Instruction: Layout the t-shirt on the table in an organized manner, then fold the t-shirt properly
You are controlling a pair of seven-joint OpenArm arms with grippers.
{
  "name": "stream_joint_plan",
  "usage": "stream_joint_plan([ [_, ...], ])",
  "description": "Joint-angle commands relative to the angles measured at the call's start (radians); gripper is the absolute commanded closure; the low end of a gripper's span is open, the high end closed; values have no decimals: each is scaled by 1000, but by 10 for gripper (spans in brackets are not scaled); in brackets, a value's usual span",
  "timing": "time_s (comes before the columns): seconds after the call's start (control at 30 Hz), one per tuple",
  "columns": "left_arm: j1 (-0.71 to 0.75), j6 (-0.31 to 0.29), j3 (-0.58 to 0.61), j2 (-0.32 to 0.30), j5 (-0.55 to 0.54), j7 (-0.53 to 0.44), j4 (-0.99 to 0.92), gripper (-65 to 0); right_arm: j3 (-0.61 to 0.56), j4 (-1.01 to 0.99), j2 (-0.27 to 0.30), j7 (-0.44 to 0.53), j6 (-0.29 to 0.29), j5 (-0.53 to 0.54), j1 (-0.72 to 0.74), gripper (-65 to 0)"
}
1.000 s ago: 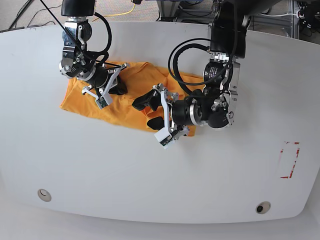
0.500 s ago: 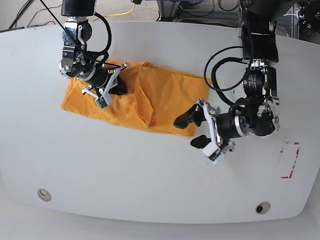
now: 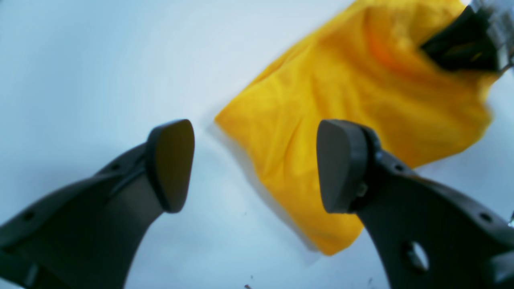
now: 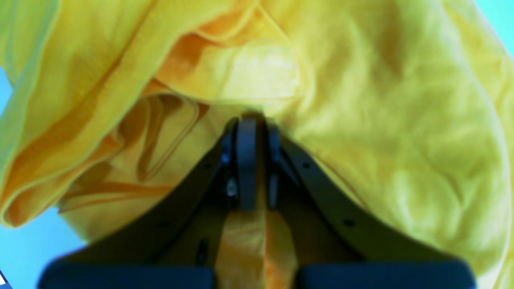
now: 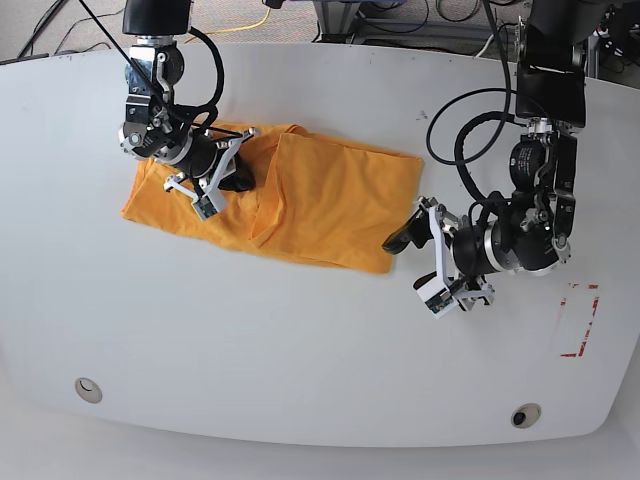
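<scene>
Your right wrist view is almost filled with out-of-focus cloth, so you cannot make out which part of the soft orange-yellow cotton t-shirt (image 5: pixel 300 205) is pinched there; only bunched folds and a doubled hem show. The black right gripper (image 4: pixel 248 132) has its jaws pressed together on a ridge of that fabric, and in the base view its fingers are partly buried in the shirt's upper left part. No drawing, label or writing can be read on the shirt in any view.

The shirt lies on the large smooth white table (image 5: pixel 300 360) in the upper left-centre area, roughly a flat rectangle with one panel folded over, leaving a raised crease down its middle.

The dark, rounded-pad left gripper (image 5: pixel 425 262) hangs just beside the shirt's right edge, jaws wide apart and holding nothing; its wrist view shows the shirt's corner and some table between the pads (image 3: pixel 172 164). A red tape outline (image 5: pixel 580 320) sits near the table's right edge, its lines partly broken.
</scene>
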Motion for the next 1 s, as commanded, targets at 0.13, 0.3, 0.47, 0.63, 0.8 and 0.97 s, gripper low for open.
stream_joint_plan([
  [0.13, 13, -1, 123, 6, 104, -133, 18, -308, 2, 86, 11, -18, 2, 1, 18, -40],
  [0.3, 50, -1, 172, 3, 140, -205, 13, -296, 8, 213, 25, -127, 2, -1, 33, -43],
  [0.47, 83, -1, 172, 27, 190, -227, 13, -289, 53, 359, 38, -226, 2, 9, 40, -163],
  [0.63, 111, -1, 169, 50, 270, -267, 12, -172, 117, 464, 36, -298, 2, 9, 52, -365],
  [0.8, 123, -1, 164, 78, 379, -284, -7, 0, 242, 475, 36, -322, 2, 56, 56, -471],
  [0.97, 131, -1, 164, 78, 457, -308, -60, 0, 436, 431, 45, -384, 2, 260, 58, -482],
])
